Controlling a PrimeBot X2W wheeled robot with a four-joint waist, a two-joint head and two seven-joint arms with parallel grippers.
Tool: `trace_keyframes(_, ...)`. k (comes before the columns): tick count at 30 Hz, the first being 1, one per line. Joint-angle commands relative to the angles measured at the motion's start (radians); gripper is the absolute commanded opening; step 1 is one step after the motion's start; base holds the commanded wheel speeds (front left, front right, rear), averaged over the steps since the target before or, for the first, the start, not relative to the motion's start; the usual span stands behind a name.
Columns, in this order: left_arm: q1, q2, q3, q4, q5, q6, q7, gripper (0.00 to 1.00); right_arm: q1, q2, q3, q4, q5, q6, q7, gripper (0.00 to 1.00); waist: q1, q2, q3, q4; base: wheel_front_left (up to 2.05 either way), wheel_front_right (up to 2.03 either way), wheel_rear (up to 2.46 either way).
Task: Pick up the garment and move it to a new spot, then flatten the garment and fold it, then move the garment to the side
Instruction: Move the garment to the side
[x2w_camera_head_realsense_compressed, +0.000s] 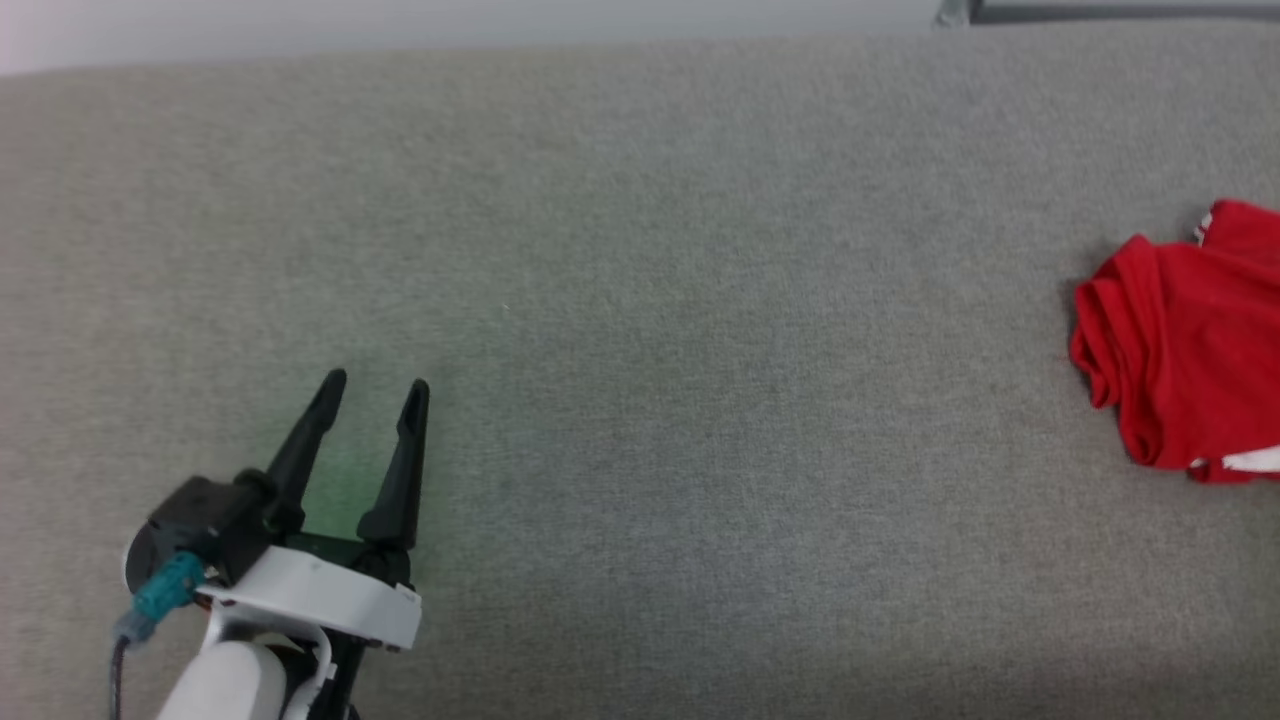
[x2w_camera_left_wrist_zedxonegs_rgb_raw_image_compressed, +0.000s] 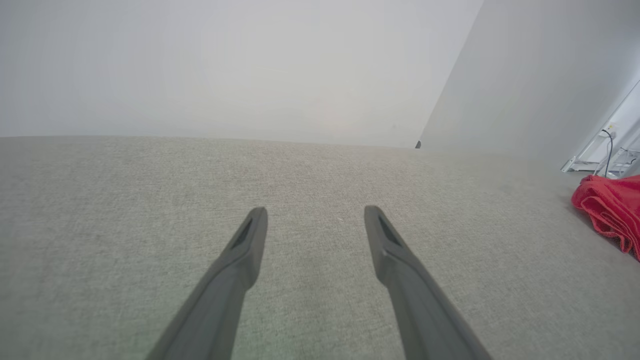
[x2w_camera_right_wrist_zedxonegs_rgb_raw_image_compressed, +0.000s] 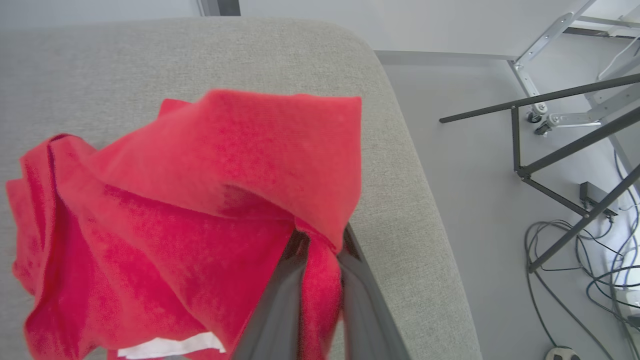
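Head view: my left gripper (x2w_camera_head_realsense_compressed: 378, 382) sits in the lower left of the frame, fingers spread apart with nothing between them, over the grey table (x2w_camera_head_realsense_compressed: 700, 300). The shirt (x2w_camera_head_realsense_compressed: 1180, 340) is way over at the right edge, bunched up and cut off by the frame, so I only get part of it. The lump I can see runs roughly top to bottom, with little white bits poking out at its top and bottom. It's too crumpled to tell which end is the collar.

Left wrist view: same open fingers rising from the bottom centre, pointing across the table toward a pale wall (x2w_camera_left_wrist_zedxonegs_rgb_raw_image_compressed: 200, 65). A red corner of the shirt (x2w_camera_left_wrist_zedxonegs_rgb_raw_image_compressed: 610, 207) peeks in at the right edge, mostly cropped.

Right wrist view: the right gripper (x2w_camera_right_wrist_zedxonegs_rgb_raw_image_compressed: 322, 245) is pinched onto a fold of the shirt (x2w_camera_right_wrist_zedxonegs_rgb_raw_image_compressed: 200, 200), and the cloth drapes over the fingertips and hides them. The shirt takes up the left and centre, near the table's rounded corner, with a white strip at the bottom. On the floor (x2w_camera_right_wrist_zedxonegs_rgb_raw_image_compressed: 475, 175) at right there are cables (x2w_camera_right_wrist_zedxonegs_rgb_raw_image_compressed: 575, 260) and a metal frame (x2w_camera_right_wrist_zedxonegs_rgb_raw_image_compressed: 565, 145).
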Motion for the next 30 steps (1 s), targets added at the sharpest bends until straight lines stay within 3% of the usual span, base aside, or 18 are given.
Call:
trace_keyframes(1,-0.012,0.008,0.003,-0.007,0.005,0.007,0.004,1.0,-0.025,0.009,0.006,0.012,-0.013,-0.001,-0.016,0.0,0.0,0.0,0.038,-0.027,0.0,0.0,0.0)
trace_keyframes(10,-0.026,0.039,0.007,-0.075,0.016,0.021,0.041,1.0,-0.175,0.043,0.079,0.207,-0.163,-0.001,-0.159,0.0,0.0,0.0,0.097,-0.033,0.0,0.0,0.0)
trace_keyframes(15,-0.042,0.049,0.003,-0.09,0.027,0.025,0.042,1.0,-0.245,0.08,0.085,0.306,-0.188,-0.001,-0.225,0.0,0.0,0.0,0.108,-0.034,0.0,0.0,0.0)
trace_keyframes(16,-0.045,0.051,0.0,-0.093,0.031,0.023,0.035,1.0,-0.253,0.086,0.089,0.319,-0.186,-0.001,-0.235,0.09,0.0,0.0,0.108,-0.034,0.0,0.0,0.0)
trace_keyframes(17,-0.05,0.05,-0.001,-0.093,0.034,0.023,0.031,1.0,-0.263,0.087,0.094,0.333,-0.196,-0.001,-0.245,0.32,0.0,0.0,0.107,-0.033,0.0,0.0,0.0)
trace_keyframes(18,-0.054,0.046,-0.001,-0.093,0.032,0.023,0.026,1.0,-0.269,0.086,0.102,0.344,-0.207,-0.001,-0.255,0.73,0.0,0.0,0.102,-0.032,0.0,0.0,0.0)
trace_keyframes(19,-0.055,0.043,-0.002,-0.091,0.031,0.024,0.021,1.0,-0.276,0.089,0.108,0.352,-0.211,-0.001,-0.266,1.0,0.0,0.0,0.096,-0.032,0.0,0.0,0.0)
trace_keyframes(30,-0.012,0.01,0.011,0.01,0.011,0.042,-0.024,1.0,-0.285,0.111,0.172,0.403,-0.235,-0.001,-0.335,1.0,0.0,0.0,-0.072,0.004,0.0,0.0,0.0)
